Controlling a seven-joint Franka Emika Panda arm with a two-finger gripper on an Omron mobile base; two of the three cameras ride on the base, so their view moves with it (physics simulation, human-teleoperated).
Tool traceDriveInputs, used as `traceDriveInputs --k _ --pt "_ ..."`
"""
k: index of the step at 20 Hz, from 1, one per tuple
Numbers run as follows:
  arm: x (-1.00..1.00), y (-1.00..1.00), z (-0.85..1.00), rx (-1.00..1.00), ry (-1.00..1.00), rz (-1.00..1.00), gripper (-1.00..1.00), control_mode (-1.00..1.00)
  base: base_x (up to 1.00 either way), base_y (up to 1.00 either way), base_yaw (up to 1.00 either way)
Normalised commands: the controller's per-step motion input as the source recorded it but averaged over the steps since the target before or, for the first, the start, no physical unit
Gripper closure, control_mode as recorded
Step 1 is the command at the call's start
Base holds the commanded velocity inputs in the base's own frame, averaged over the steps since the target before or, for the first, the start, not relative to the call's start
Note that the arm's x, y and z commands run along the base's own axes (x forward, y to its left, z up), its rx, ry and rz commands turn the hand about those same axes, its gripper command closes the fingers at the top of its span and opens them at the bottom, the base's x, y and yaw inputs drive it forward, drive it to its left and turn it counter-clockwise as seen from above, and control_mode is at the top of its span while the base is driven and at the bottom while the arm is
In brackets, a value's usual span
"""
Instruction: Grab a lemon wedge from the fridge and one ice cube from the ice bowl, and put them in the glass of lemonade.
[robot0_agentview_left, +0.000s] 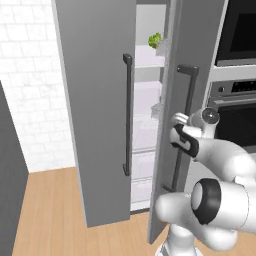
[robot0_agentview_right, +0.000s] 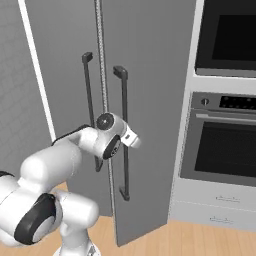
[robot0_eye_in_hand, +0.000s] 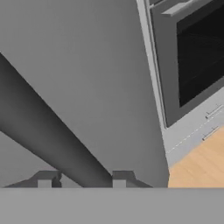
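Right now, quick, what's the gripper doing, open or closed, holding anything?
Gripper: closed, its jaws gripping the dark bar handle of the right fridge door.

The fridge (robot0_agentview_left: 100, 100) has plain grey doors with dark, almost black bar handles (robot0_agentview_left: 127, 115), and inside it the shelves (robot0_agentview_left: 145, 62) are white with one small ruffled green clump (robot0_agentview_left: 155, 40) on the upper shelf. To the right of the fridge, the oven (robot0_agentview_right: 225, 145) has a black glass front in a grey frame, and the drawers (robot0_agentview_right: 217, 207) under it are light grey. To the left of the fridge the wall (robot0_agentview_left: 30, 90) has a pattern of white bricks, and the floor (robot0_agentview_left: 55, 215) below the fridge is light brown wood with thin plank lines.
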Motion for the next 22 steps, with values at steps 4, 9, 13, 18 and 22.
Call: traceDriveInputs --k 4,9,13,18,22 --pt "-0.72 -1.0 0.2 0.21 0.0 -0.21 1.0 -1.0 0.0 0.0 0.0" --pt "-0.63 -1.0 0.13 0.15 -0.01 -0.2 1.0 -1.0 0.0 0.0 0.0" --pt "-0.41 -0.6 0.02 0.03 0.0 -0.22 -1.0 -1.0 0.0 0.0 0.0" --pt "-0.48 -0.23 0.57 0.0 -0.02 -0.06 -1.0 -1.0 0.0 0.0 0.0" --pt "-0.64 0.34 0.79 -0.05 -0.13 0.06 -1.0 -1.0 0.0 0.0 0.0"
